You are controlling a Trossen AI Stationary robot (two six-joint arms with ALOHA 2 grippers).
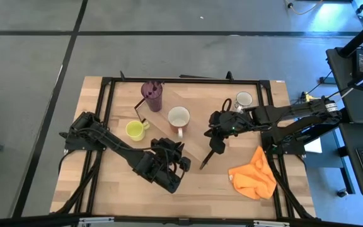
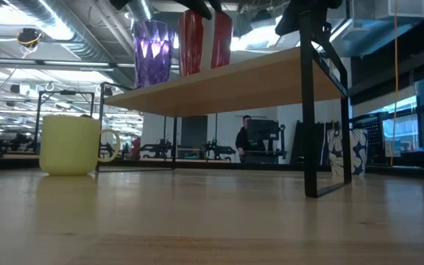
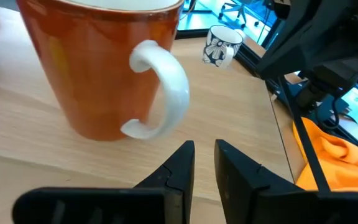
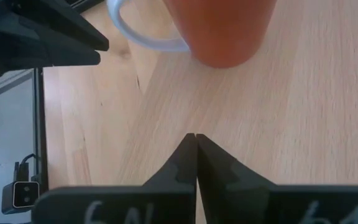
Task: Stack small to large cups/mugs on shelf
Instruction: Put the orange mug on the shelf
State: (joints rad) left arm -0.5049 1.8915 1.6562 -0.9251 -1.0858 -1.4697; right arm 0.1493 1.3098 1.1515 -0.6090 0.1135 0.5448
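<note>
Overhead layout: long light-wood shelf (image 1: 191, 146) on thin dark metal end bars, running diagonally across the wooden worktop (image 1: 106, 189). Standing on the shelf, as the low view confirms, a tall dark purple tumbler (image 1: 151, 95) at the far end and a brownish-orange mug with white inside and white handle (image 1: 179, 118) just beside it. Still on the worktop: a yellow-green mug (image 1: 135, 130) beside the shelf's left flank, and a small white-grey patterned mug (image 1: 243, 100) near the far right corner. Crumpled orange cloth (image 1: 253, 178) lying at the near right.

Left hand (image 3: 204, 155): fingers narrowly parted, holding nothing, poised low over the near stretch of the shelf and aimed at the brownish-orange mug, handle turned toward it. Right hand (image 4: 196, 140): fingers pressed together, empty, hovering over the shelf just right of the same mug.

Governing relation, as a judgement: two mugs unplaced. Yellow-green mug just left of and beyond the left hand, nearer that arm. White-grey mug behind the right hand, beside the right arm, well apart from the left. Both mugs upright, long axes vertical, so a rim or handle grasp from above seems called for.
</note>
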